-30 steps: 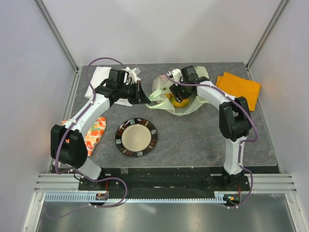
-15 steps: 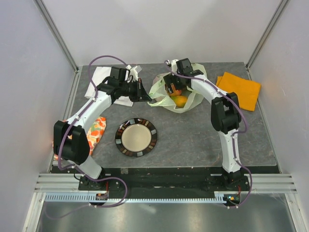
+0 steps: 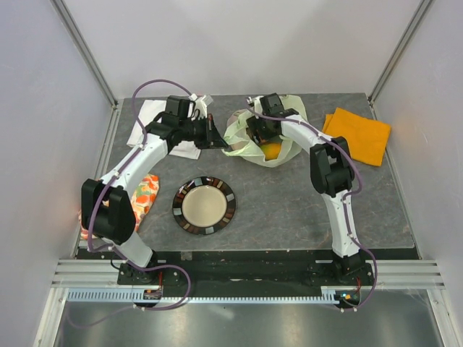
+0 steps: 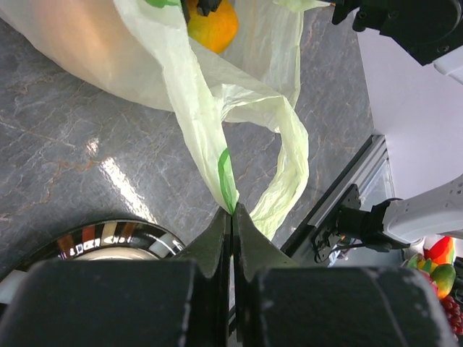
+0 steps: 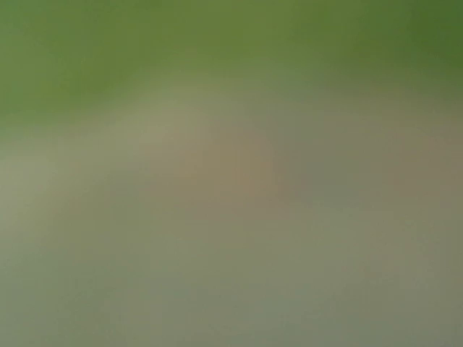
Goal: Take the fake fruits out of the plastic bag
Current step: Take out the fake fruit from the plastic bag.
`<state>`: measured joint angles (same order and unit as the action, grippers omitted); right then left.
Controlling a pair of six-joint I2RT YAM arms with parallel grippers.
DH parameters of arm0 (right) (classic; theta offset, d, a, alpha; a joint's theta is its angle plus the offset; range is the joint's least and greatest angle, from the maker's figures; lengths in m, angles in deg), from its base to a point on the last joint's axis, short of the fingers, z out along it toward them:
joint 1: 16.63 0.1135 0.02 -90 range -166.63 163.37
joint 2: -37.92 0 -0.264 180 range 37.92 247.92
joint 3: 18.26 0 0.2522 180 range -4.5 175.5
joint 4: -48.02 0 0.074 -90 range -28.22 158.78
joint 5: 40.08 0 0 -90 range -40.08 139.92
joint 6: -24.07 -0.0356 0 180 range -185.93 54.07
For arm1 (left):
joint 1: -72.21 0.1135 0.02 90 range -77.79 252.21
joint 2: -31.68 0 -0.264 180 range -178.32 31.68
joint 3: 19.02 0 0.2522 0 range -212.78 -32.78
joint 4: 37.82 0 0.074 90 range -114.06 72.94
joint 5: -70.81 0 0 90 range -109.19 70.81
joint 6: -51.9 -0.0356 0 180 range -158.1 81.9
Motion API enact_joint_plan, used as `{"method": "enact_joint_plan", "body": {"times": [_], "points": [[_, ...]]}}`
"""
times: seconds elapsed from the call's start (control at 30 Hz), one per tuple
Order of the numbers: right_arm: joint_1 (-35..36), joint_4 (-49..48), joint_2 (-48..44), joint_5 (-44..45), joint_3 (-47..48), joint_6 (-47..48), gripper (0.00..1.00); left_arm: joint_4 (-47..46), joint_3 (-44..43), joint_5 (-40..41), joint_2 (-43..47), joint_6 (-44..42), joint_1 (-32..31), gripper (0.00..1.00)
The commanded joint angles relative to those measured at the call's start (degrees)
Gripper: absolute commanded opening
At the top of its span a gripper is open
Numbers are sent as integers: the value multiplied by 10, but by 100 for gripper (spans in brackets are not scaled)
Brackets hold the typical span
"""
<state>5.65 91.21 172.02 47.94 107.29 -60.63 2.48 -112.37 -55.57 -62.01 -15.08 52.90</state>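
No legible text or labels anywhere

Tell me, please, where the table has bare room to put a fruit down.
Bare table lies between the plate and the right arm, and again right of that arm, nearer than the orange cloth. The plate is empty too. The back middle is crowded: the bag, the left gripper pinching its handle, the right gripper inside it.

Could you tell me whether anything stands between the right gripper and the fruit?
Nothing visible does: the left gripper pinches the plastic bag by its edge, and the right gripper is at its open mouth beside the yellow-orange fruit; the right wrist view is only blur.
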Motion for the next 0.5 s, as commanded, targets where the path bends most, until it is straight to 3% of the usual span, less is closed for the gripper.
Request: {"method": "enact_joint_plan", "body": {"times": [0.0, 0.27, 0.3, 0.37, 0.4, 0.47], "points": [[-11, -5, -107, -29, -22, 11, 44, -17, -45, 3, -14, -29, 2, 2], [-29, 48, -326, -145, -135, 44, 41, -19, -104, 6, -46, -19, 11, 2], [-29, 55, -342, -150, -148, 49, 41, -19, -120, 3, -54, -15, 13, 19], [-31, 85, -380, -184, -146, 75, 41, -18, -137, -6, -55, -11, 22, 35], [-30, 94, -393, -193, -142, 81, 41, -17, -140, -10, -50, -11, 25, 51], [-27, 113, -425, -233, -133, 100, 41, -16, -136, -24, -36, -16, 37, 62]]}}
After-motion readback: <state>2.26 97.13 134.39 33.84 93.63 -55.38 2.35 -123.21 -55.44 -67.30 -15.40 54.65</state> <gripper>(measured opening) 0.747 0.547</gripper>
